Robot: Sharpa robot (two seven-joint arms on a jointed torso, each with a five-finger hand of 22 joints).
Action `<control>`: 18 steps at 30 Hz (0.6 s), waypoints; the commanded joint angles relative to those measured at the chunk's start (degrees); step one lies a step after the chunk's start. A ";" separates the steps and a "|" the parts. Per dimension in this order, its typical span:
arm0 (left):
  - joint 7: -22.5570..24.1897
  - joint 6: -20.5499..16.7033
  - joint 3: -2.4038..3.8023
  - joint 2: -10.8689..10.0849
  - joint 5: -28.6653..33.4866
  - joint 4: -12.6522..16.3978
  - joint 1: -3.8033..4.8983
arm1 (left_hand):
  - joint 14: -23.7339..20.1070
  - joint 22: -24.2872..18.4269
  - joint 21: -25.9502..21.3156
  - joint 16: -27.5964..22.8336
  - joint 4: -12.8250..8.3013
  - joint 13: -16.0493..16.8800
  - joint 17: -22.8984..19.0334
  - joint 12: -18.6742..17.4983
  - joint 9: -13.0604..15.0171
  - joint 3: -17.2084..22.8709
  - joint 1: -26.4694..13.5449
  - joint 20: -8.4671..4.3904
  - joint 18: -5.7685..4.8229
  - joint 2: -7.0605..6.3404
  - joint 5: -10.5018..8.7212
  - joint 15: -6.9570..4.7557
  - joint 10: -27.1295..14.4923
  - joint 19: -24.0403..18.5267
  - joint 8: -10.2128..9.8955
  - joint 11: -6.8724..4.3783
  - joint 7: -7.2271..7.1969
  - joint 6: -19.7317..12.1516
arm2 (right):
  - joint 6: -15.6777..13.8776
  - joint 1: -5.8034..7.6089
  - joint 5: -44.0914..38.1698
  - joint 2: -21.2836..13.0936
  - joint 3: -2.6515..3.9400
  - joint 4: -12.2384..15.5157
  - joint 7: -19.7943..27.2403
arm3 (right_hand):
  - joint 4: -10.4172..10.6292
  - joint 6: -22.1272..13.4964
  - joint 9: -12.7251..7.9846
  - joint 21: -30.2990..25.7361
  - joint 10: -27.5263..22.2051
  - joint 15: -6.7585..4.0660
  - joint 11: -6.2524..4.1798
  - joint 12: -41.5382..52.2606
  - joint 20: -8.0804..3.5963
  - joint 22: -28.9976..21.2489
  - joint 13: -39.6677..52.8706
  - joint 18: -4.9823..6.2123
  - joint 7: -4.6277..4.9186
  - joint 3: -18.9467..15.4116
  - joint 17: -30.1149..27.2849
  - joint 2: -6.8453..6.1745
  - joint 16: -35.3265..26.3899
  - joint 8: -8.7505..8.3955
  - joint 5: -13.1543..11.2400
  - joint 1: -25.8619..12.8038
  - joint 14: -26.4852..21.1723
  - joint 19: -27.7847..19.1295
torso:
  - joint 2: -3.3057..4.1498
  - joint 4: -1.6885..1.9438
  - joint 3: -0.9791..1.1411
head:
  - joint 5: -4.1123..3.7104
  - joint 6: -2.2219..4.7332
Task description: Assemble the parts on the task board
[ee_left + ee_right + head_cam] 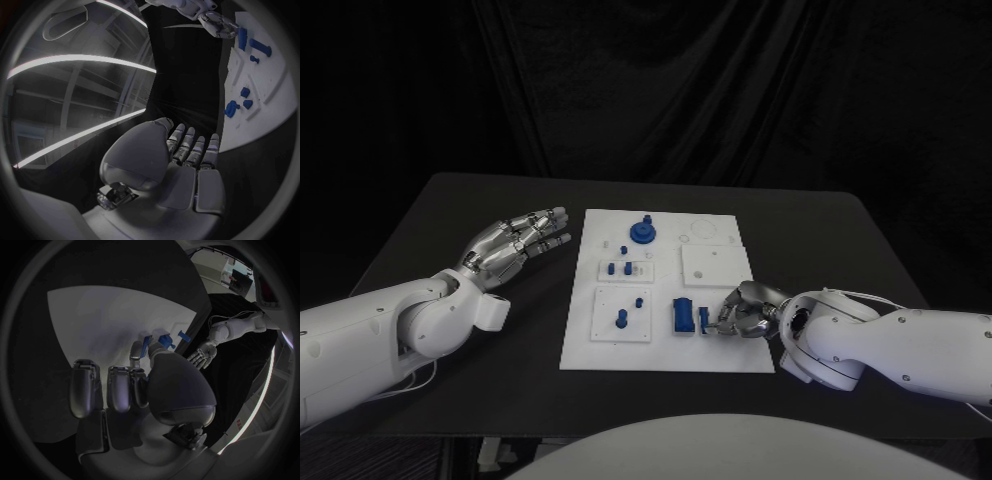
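The white task board (661,345) lies in the middle of the black table. On it stand a round blue part (642,231), small blue pegs (622,319) and a blue block (682,314). My right hand (744,312) is at the board's near right edge. Its thumb and a finger pinch a slim blue part (704,321) standing beside the block. The right wrist view shows that slim part (146,345) between the fingertip and the thumb of the right hand (137,390). My left hand (516,243) hovers left of the board, fingers straight and apart, holding nothing. The left wrist view shows the left hand (187,155) and the board (265,95).
Bare black table (473,210) surrounds the board on all sides. A raised white square plate (713,266) sits on the board's right half. My left forearm (387,335) lies over the table's near left corner.
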 commanded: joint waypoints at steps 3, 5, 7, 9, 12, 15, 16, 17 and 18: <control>0.60 0.86 0.05 0.08 0.08 0.09 -0.16 | 0.09 0.05 0.19 0.28 0.14 0.04 0.04 0.23 0.06 0.52 0.84 0.00 -0.48 -0.02 0.31 0.11 0.29 0.32 0.32 -0.05 3.66 0.34 | -0.18 -0.19 -0.30 0.18 0.01 -0.08 -0.57 | -1.05 -0.49 0.17 -0.39 5.97 -0.56 -0.59 0.16 -0.57 12.08 15.10 -0.40 -0.08 -0.17 8.07 0.12 -0.15 0.52 -1.69 1.48 4.74 2.48 | 0.00 0.02 0.01 | -0.04 -0.01; 0.61 0.86 0.05 0.06 0.08 0.11 -0.17 | 0.09 0.05 0.19 0.28 0.14 0.04 0.04 0.23 0.06 0.52 0.84 0.00 -0.48 -0.02 0.31 0.11 0.29 0.32 0.32 -0.05 3.66 0.34 | -0.62 -0.19 -0.30 0.14 0.01 0.05 -0.13 | -1.11 -0.49 0.19 -0.35 5.97 -0.56 -0.58 0.16 -0.57 12.09 15.10 -0.41 -0.07 -0.23 8.06 0.05 -0.15 0.55 -1.87 1.56 4.74 2.50 | -0.01 0.04 0.01 | -0.06 -0.01; 0.63 0.86 0.05 0.03 0.08 0.14 -0.17 | 0.09 0.05 0.19 0.28 0.14 0.04 0.04 0.23 0.06 0.52 0.84 0.00 -0.48 -0.02 0.31 0.11 0.29 0.32 0.32 -0.05 3.66 0.34 | -1.40 -0.19 -0.30 -0.01 0.02 0.32 0.54 | -1.11 -0.44 0.20 -0.31 5.97 -0.56 -0.58 0.16 -0.58 12.11 15.10 -0.42 -0.07 -0.28 8.09 0.02 -0.13 0.59 -1.97 1.56 4.74 2.52 | -0.01 0.04 0.00 | 0.05 -0.01; 0.64 0.86 0.05 0.01 0.08 0.14 -0.17 | 0.09 0.05 0.19 0.28 0.14 0.04 0.04 0.23 0.06 0.52 0.84 0.00 -0.48 -0.02 0.31 0.11 0.29 0.32 0.32 -0.05 3.66 0.34 | -2.16 -0.19 -0.30 -0.26 0.04 0.73 1.17 | -0.89 -0.15 0.26 -0.22 5.97 -0.58 -0.60 0.16 -0.58 12.14 15.10 -0.45 -0.09 -0.57 8.24 -0.06 -0.07 0.80 -2.23 1.29 4.78 2.56 | 0.00 0.00 0.02 | 0.15 -0.01; 0.64 0.85 0.05 -0.01 0.08 0.16 -0.18 | 0.09 0.05 0.19 0.28 0.14 0.04 0.04 0.23 0.06 0.52 0.84 0.00 -0.48 -0.02 0.31 0.11 0.29 0.32 0.32 -0.05 3.66 0.34 | -3.30 -0.16 -0.30 -0.82 0.13 1.69 2.05 | -0.44 0.21 0.36 0.09 5.97 -0.60 -0.64 0.16 -0.61 12.25 15.10 -0.52 -0.16 -1.05 8.61 -0.26 0.11 1.11 -2.57 0.76 4.86 2.69 | -0.01 0.00 0.00 | 0.26 -0.01; 0.64 0.83 0.05 0.00 0.08 0.17 -0.18 | 0.09 0.05 0.19 0.28 0.14 0.04 0.04 0.23 0.06 0.52 0.84 0.00 -0.48 -0.02 0.31 0.11 0.29 0.32 0.32 -0.05 3.66 0.34 | -3.84 -0.11 -0.30 -1.16 0.23 2.41 2.49 | -0.20 0.36 0.44 0.10 5.97 -0.63 -0.68 0.16 -0.63 12.25 15.10 -0.52 -0.20 -1.34 8.70 -0.46 0.16 1.29 -2.72 0.50 4.88 2.71 | 0.00 0.01 -0.02 | 0.32 -0.01; 0.63 0.82 0.05 0.00 0.08 0.17 -0.18 | 0.09 0.05 0.19 0.28 0.14 0.04 0.04 0.23 0.06 0.52 0.84 0.00 -0.48 -0.02 0.31 0.11 0.29 0.32 0.32 -0.05 3.66 0.34 | -4.01 -0.06 -0.30 -1.27 0.28 2.72 2.65 | 0.04 0.46 0.51 0.12 5.97 -0.65 -0.71 0.16 -0.65 12.26 15.10 -0.53 -0.22 -1.55 8.70 -0.61 0.17 1.42 -2.89 0.27 4.88 2.72 | 0.00 0.00 -0.02 | 0.33 -0.01; 0.63 0.82 0.05 0.01 0.08 0.16 -0.18 | 0.09 0.05 0.19 0.28 0.14 0.04 0.04 0.23 0.06 0.52 0.84 0.00 -0.48 -0.02 0.31 0.11 0.29 0.32 0.32 -0.05 3.66 0.34 | -4.12 -0.01 -0.30 -1.33 0.32 2.97 2.79 | 0.14 0.49 0.54 0.13 5.97 -0.66 -0.72 0.16 -0.66 12.26 15.10 -0.53 -0.24 -1.64 8.72 -0.67 0.18 1.48 -2.96 0.16 4.89 2.73 | 0.00 0.00 -0.02 | 0.32 -0.01; 0.63 0.81 0.05 0.02 0.08 0.16 -0.18 | 0.09 0.05 0.19 0.28 0.14 0.04 0.04 0.23 0.06 0.52 0.84 0.00 -0.48 -0.02 0.31 0.11 0.29 0.32 0.32 -0.05 3.66 0.34 | -4.16 0.03 -0.30 -1.35 0.35 3.13 2.88 | 0.34 0.54 0.60 0.18 5.97 -0.67 -0.74 0.16 -0.68 12.28 15.10 -0.54 -0.25 -1.79 8.72 -0.77 0.18 1.58 -3.08 -0.03 4.89 2.75 | 0.00 -0.01 -0.01 | 0.31 -0.01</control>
